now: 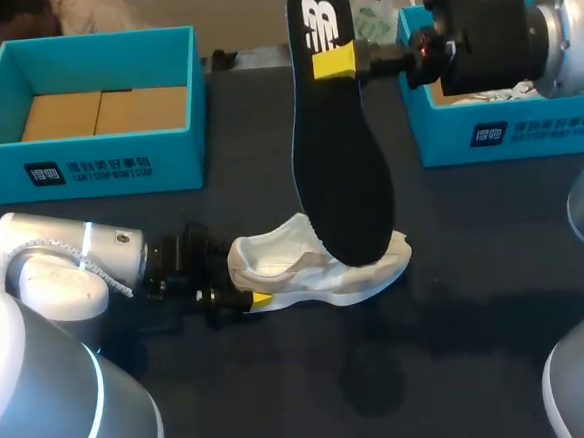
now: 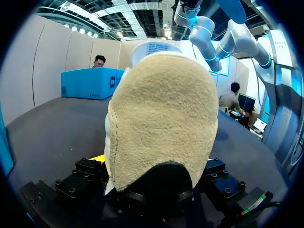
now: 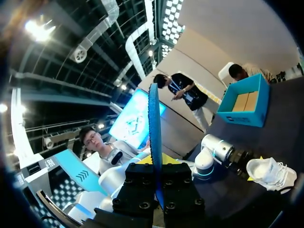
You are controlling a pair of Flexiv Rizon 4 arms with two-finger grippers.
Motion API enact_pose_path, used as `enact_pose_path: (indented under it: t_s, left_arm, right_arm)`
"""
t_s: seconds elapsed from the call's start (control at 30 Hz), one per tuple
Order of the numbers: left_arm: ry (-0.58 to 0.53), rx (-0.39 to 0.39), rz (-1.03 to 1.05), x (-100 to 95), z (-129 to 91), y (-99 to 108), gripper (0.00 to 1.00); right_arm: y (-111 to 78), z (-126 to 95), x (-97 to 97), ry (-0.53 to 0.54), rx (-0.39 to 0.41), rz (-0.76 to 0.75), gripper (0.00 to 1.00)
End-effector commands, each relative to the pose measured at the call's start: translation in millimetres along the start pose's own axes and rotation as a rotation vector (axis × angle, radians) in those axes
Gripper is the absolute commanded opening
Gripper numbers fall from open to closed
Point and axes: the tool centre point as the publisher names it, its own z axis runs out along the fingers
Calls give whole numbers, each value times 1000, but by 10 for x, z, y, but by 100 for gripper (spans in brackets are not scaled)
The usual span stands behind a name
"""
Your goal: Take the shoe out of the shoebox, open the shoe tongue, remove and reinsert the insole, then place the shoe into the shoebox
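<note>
A white shoe (image 1: 316, 269) lies on its sole in the middle of the dark table, toe to the right. My left gripper (image 1: 244, 282) comes in low from the left with its jaws wide, one finger on each side of the heel (image 2: 161, 118), gripping it. My right gripper (image 1: 339, 61) is shut on a black insole (image 1: 338, 166) with a white logo. It holds the insole upright above the shoe, heel end up, and the toe end hangs down over the shoe's front. The right wrist view shows the insole (image 3: 153, 123) edge-on between the fingers, with the shoe (image 3: 270, 172) far below.
A blue shoebox (image 1: 88, 165) with brown cardboard inside stands at the back left. A second blue box (image 1: 527, 134) with white paper in it stands at the back right, under my right arm. The table's front is bare dark cloth.
</note>
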Motion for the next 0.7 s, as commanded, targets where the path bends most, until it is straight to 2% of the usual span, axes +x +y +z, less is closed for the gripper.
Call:
enact_pose_path:
  t_s: [0.03,0.7]
  left_arm:
    - [-1,-4,-1,-3,26,31,0]
    - [-1,-4,-1,-3,26,31,0]
  right_arm:
    - [-31,25,-25,7,-1,-4,0]
    - [-44,11,-50,-6,-5,-6,0]
